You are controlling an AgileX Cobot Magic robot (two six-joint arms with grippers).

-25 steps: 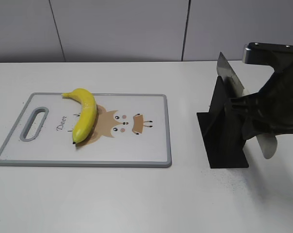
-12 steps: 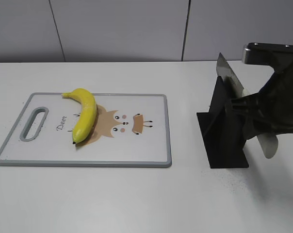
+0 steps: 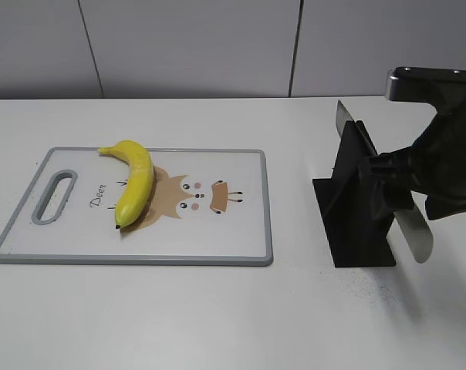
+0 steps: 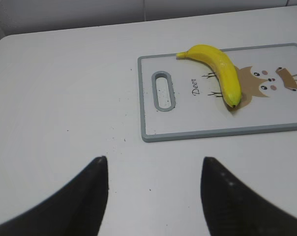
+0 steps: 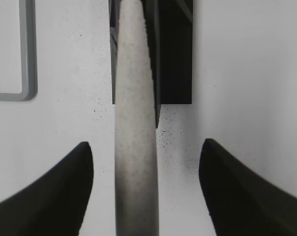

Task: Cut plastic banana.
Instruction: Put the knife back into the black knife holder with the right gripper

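Right pincer (image 3: 399,193) opens around knife (image 3: 413,227) at stand (image 3: 356,223); banana (image 3: 134,181) at 9 o'clock; left pincer (image 4: 153,196) wide.

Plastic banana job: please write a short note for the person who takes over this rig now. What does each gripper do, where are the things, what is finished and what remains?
Left gripper: open, holding nothing, hovering over the bare table short of the cutting board.
Right gripper: the knife runs between its fingers at the black knife stand; they are opening, not clamping it.
Plastic banana: lies whole on the cutting board, near the handle slot.
Done: the right arm has reached the knife.
Left: bring the knife to the board and cut the banana.
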